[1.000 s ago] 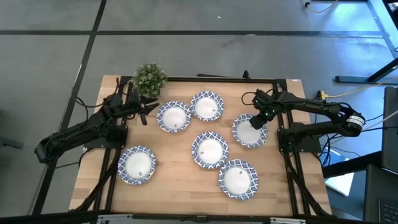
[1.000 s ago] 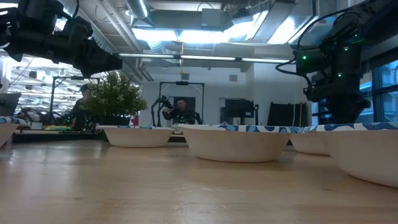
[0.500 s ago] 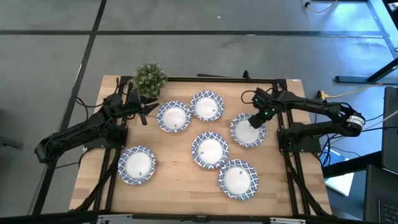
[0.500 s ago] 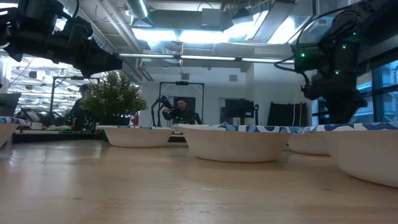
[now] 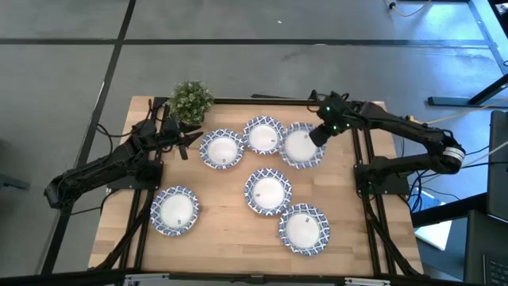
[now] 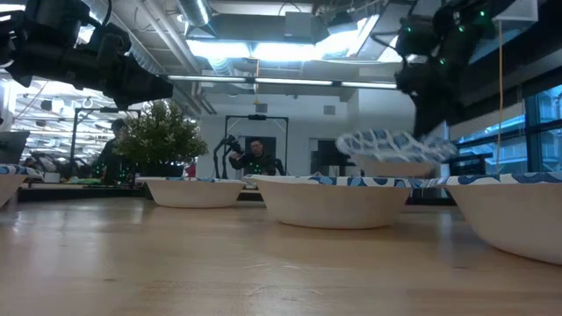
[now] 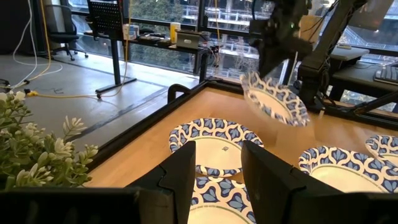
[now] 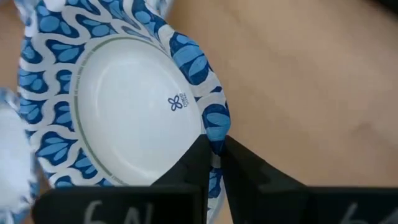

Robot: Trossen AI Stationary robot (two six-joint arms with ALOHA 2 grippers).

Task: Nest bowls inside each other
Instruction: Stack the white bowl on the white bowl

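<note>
Several blue-and-white rimmed bowls show. Five rest on their bases on the wooden table: two at the far middle, one in the centre, one near right, one near left. Another bowl hangs in the air beside the far-middle bowl, with my right gripper shut on it; the low view shows this bowl clear of the table. My left gripper waits open and level at the far left, beside the plant. My right gripper pinches the patterned rim of the bowl between its two fingers, on the side of the bowl toward the table's right edge. The fingers slant down from above and from the right. The bowl is lifted clear of the table and tilted.
A small green potted plant stands at the table's far left corner, next to my left arm. A black frame rail runs along the right side. Bare wood lies at the right where the lifted bowl stood.
My right gripper has risen and gone toward the table's far edge and a little left, tipping less steeply. The bowl it holds, which sat on the table at the right, is now lifted clear and hangs tilted beside the far-middle bowl.
</note>
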